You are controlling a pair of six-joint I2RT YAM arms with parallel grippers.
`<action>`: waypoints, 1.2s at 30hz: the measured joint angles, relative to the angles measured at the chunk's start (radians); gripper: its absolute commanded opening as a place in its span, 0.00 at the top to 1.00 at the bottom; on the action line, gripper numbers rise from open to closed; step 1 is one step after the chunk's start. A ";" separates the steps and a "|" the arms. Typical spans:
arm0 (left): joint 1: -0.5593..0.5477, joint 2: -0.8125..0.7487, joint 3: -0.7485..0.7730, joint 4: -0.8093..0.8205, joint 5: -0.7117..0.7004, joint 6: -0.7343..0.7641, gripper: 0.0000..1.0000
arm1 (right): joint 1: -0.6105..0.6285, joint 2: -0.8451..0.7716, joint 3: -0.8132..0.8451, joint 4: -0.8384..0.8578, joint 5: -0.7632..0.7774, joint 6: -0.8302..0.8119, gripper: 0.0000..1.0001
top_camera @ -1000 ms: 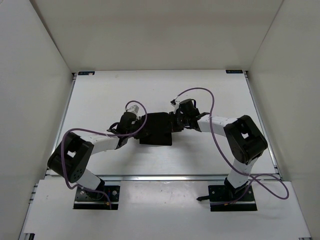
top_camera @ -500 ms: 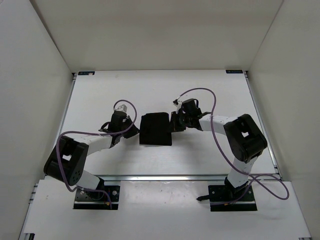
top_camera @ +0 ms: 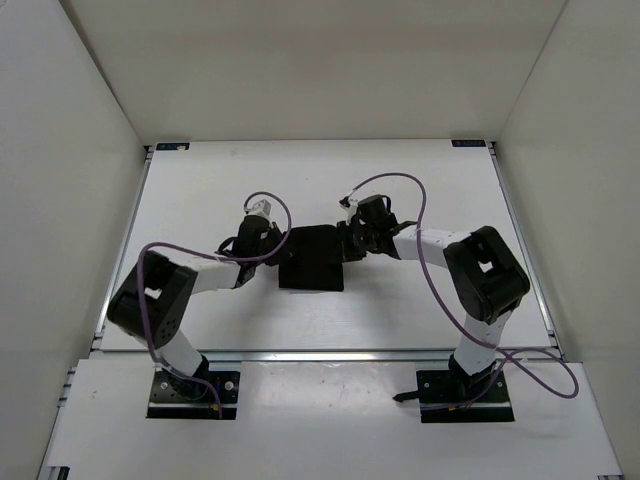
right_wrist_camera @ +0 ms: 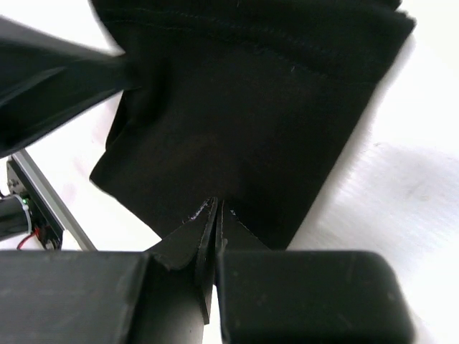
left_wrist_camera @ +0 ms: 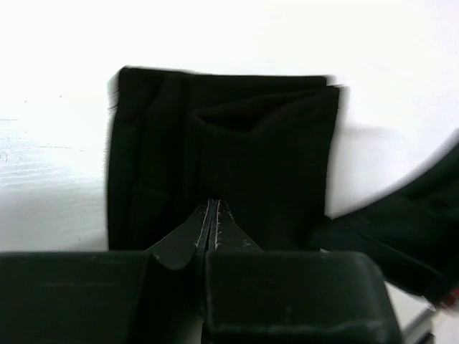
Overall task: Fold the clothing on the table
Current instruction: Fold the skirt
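- White tubes (top_camera: pixel 432 243), black elbow blocks (top_camera: pixel 487 275) behind left gripper (left_wrist_camera: pixel 213 204) and right gripper (right_wrist_camera: pixel 215 204).
- Purple cables (top_camera: pixel 400 180) looping back from each.
- Thin black fingers (left_wrist_camera: pixel 188 236), pale-scuffed edges.

No readable text, labels, numbers in any view (clothing (top_camera: pixel 311 258) plain black, unmarked).

Left arm on the move! Its black two-finger gripper (top_camera: pixel 277 244) is back against the left edge of the black soft fabric garment (top_camera: pixel 312 262) at the centre of the frame. Half a second ago it had swung out to the left, with a strip of white table (top_camera: pixel 400 320) showing between it and the cloth; a full second ago it sat at that edge, as now. The arm's black elbow joint (top_camera: pixel 150 300), lower left, has come up and to the right.
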 measured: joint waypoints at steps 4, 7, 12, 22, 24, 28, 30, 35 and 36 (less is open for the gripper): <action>0.003 0.126 0.030 0.016 0.007 -0.011 1.00 | 0.023 0.006 0.000 -0.013 0.001 0.000 1.00; 0.013 0.153 0.068 0.024 0.013 -0.010 1.00 | 0.038 0.006 -0.002 -0.013 0.003 0.000 1.00; 0.047 0.166 0.106 0.023 0.013 -0.001 0.95 | 0.051 0.006 -0.028 -0.014 0.004 0.000 1.00; 0.071 0.140 0.129 -0.024 0.055 0.047 0.24 | 0.046 -0.004 -0.062 -0.014 0.003 0.013 0.62; 0.074 0.097 0.144 -0.077 0.037 0.073 0.19 | 0.035 -0.036 -0.063 -0.023 0.000 0.016 0.50; 0.103 -0.008 0.177 -0.177 -0.024 0.121 0.11 | -0.023 -0.167 -0.064 -0.046 0.006 0.009 0.37; 0.132 -0.068 0.177 -0.212 -0.040 0.126 0.08 | -0.054 -0.252 -0.058 -0.073 0.031 0.005 0.27; 0.173 -0.193 0.177 -0.315 -0.068 0.145 0.01 | -0.113 -0.374 0.032 -0.202 0.167 -0.031 0.17; 0.161 -0.212 0.177 -0.341 -0.069 0.155 0.01 | -0.121 -0.385 0.046 -0.229 0.198 -0.042 0.15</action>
